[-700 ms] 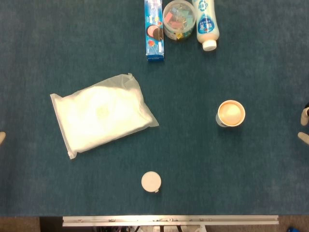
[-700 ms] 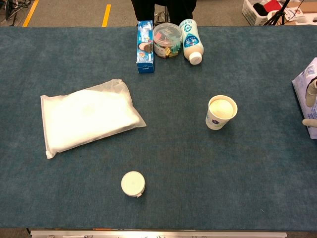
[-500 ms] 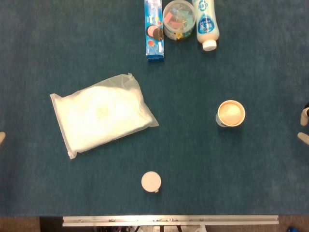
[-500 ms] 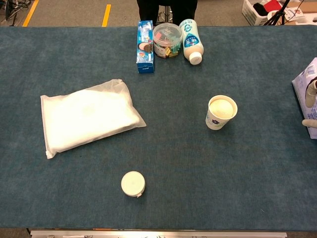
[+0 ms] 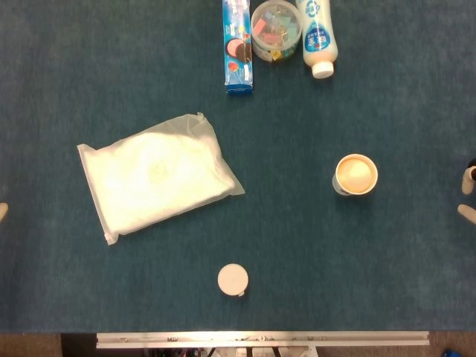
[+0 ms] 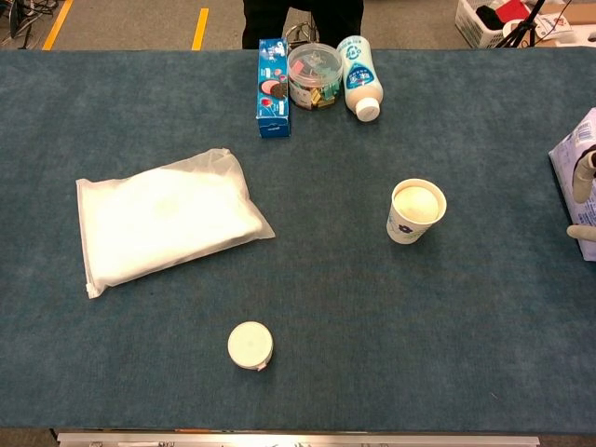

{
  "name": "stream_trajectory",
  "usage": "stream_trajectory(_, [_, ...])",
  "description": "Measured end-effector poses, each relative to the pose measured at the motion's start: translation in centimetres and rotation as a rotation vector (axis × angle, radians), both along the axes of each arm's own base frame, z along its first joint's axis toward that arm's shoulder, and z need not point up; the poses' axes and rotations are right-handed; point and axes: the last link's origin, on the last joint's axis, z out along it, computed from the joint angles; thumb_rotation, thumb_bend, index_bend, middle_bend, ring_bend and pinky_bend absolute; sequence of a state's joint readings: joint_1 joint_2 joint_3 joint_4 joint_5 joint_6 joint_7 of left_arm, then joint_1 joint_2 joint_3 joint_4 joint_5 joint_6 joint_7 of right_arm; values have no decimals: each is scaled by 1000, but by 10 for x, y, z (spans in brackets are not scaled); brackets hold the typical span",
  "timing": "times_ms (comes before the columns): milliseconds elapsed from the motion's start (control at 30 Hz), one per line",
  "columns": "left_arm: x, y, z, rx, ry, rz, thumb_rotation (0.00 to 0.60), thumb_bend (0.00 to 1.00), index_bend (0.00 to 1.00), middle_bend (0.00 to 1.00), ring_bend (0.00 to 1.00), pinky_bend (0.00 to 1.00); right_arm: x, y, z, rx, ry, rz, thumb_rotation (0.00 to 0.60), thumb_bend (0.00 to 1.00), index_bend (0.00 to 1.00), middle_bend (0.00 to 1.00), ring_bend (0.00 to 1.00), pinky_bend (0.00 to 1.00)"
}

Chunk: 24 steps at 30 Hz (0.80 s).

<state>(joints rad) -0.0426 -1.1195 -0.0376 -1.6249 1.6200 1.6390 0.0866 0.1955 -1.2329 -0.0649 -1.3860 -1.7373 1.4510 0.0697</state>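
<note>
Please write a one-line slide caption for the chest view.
Blue table with white bag, round lid, filled paper cup; right hand at edge.

Right hand (image 5: 468, 195): fingertips at the table's right edge sit marginally lower in head view than before. Left hand, objects: no change.

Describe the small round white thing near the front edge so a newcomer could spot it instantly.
Start at the big white plastic pouch lying on the blue table, left of centre. Go toward the near edge and slightly right: the small round white lid lies there alone. Unlike the paper cup further right, it is flat, low and plain white.
</note>
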Motion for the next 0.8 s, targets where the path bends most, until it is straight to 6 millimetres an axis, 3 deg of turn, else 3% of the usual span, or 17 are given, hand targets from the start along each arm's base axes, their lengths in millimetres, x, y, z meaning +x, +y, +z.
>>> stream_trajectory(233, [0, 0, 0, -1, 1, 2, 600, 64, 643, 669, 454, 574, -1, 0, -1, 1, 3, 0, 600, 90, 590, 525, 431, 445])
stream_trajectory(467, [-1, 0, 0, -1, 2, 7, 600, 64, 643, 673, 455, 573, -3, 0, -4, 25, 11, -6, 600, 90, 319, 492, 398, 445])
stream_trajectory(700, [-1, 0, 1, 4, 7, 9, 600, 64, 643, 674, 454, 574, -4, -1, -6, 56, 14, -10, 600, 97, 269, 523, 421, 446])
stream_trajectory(800, [-1, -1, 2, 11, 9, 9, 600, 64, 643, 675, 454, 574, -5, -2, -8, 72, 20, -14, 600, 212, 269, 581, 479, 502])
